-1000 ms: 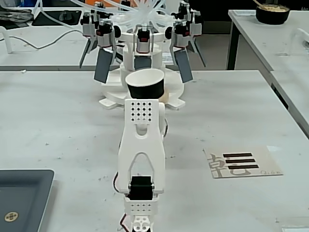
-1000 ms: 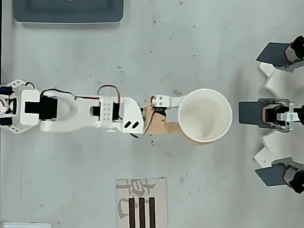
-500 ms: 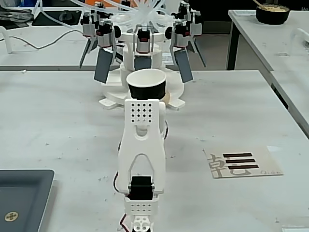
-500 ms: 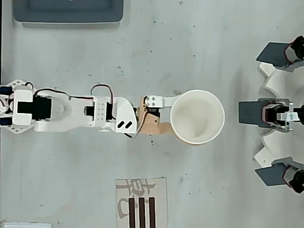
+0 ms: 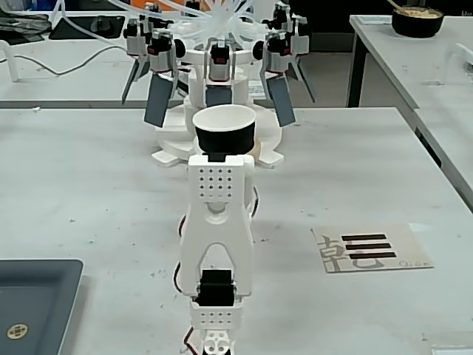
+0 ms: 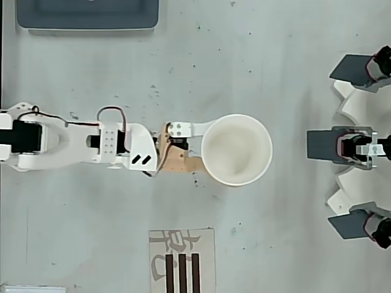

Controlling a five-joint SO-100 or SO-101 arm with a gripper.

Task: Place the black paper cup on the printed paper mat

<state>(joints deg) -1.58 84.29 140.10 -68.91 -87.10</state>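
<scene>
My gripper (image 6: 211, 149) clamps the black paper cup (image 6: 236, 149), upright and open-mouthed; in the overhead view the printed paper mat (image 6: 182, 261) lies at its seven o'clock.

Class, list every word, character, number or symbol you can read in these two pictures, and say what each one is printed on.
"乾", a grey Chinese character beside three thick black bars: on the printed paper mat.
Small writing at that mat's lower right corner in the fixed view: too small to read.
Round pale emblem on the dark grey tray: a sign, no readable letters.
Black paper cup: no text visible.
</scene>
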